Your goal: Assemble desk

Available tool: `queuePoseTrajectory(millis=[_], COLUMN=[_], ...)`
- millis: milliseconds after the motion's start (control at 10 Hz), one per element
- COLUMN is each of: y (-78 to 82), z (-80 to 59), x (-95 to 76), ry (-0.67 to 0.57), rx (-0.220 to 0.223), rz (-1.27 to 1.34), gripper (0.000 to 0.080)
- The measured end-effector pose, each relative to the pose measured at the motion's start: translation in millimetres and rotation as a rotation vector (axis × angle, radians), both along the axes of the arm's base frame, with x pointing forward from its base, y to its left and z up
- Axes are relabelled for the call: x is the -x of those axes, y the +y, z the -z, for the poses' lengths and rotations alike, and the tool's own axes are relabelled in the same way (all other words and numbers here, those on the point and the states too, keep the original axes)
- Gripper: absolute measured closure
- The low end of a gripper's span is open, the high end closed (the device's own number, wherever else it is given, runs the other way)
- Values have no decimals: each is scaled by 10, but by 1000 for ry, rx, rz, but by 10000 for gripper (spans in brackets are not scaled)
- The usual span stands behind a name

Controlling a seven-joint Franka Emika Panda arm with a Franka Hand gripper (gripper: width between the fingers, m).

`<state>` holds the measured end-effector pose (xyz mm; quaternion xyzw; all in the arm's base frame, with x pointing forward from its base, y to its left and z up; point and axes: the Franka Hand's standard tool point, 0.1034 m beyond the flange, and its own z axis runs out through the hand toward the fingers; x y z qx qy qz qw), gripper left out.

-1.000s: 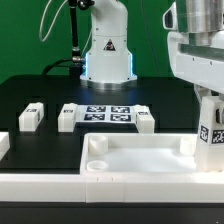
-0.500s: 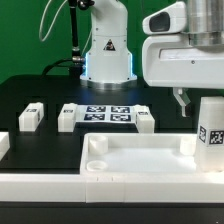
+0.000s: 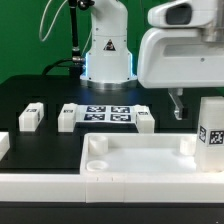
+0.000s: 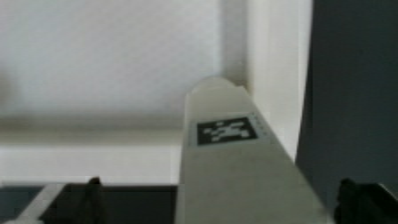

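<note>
One tabletop panel (image 3: pixel 140 158) lies nearest, with one leg (image 3: pixel 211 135) upright at its corner on the exterior view's right. The gripper (image 4: pixel 217 200) hangs over it, jaws apart, gripping nothing. Beyond, three legs (image 3: pixel 31 117) (image 3: pixel 68 117) (image 3: pixel 145 119) lie on the black table (image 3: pixel 40 92) — flanking one marker board (image 3: pixel 108 113).

A white tabletop panel (image 3: pixel 140 158), raised-rimmed with a round corner socket, is seen flat on the black worktop (image 3: pixel 40 90) below the claw (image 4: pixel 221 196). A tagged upright leg (image 3: pixel 211 128) is framed between the parted fingers, untouched. Three loose legs (image 3: pixel 31 117), (image 3: pixel 68 117), (image 3: pixel 146 119) are laid flat, well apart from the claw.
</note>
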<state>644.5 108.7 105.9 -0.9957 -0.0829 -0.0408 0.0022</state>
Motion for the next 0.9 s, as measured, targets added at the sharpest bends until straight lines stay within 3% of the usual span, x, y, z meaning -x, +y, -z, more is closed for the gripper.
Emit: queuePoseTrajectory(millis=[200,300,400,500,800,900], y=[-1,3,6,13,-2,-42], z=[5,4,4,5,8,6], x=[6,6,6,8,7,-1], ry=[4,4,5,7,15,27], rx=[-10,-16,-23,-32,-59,-91], rz=[73,135,202,282,519,664], gripper=[181,366,366,514,512,512])
